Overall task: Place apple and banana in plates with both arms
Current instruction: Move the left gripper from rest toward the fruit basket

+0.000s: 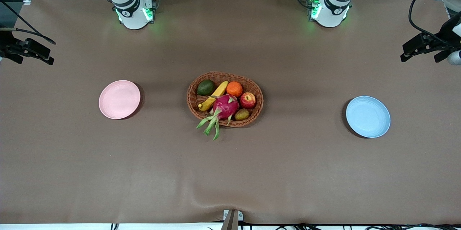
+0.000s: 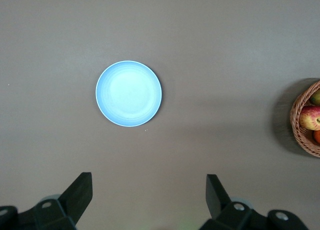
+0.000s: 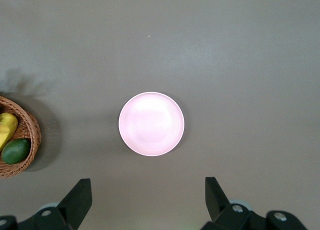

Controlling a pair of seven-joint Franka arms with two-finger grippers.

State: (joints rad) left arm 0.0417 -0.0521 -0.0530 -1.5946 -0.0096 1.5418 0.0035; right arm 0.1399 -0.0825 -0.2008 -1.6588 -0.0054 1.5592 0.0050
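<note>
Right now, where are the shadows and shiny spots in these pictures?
Front view: dark shadows hug the basket and both plates. Left wrist view: the blue plate has a bright, washed-out middle. Right wrist view: the pink plate glows pale too.

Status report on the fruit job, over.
Left gripper open, high over blue plate; right gripper open over pink plate. Apple and banana in basket. Dragon fruit overlaps banana.
</note>
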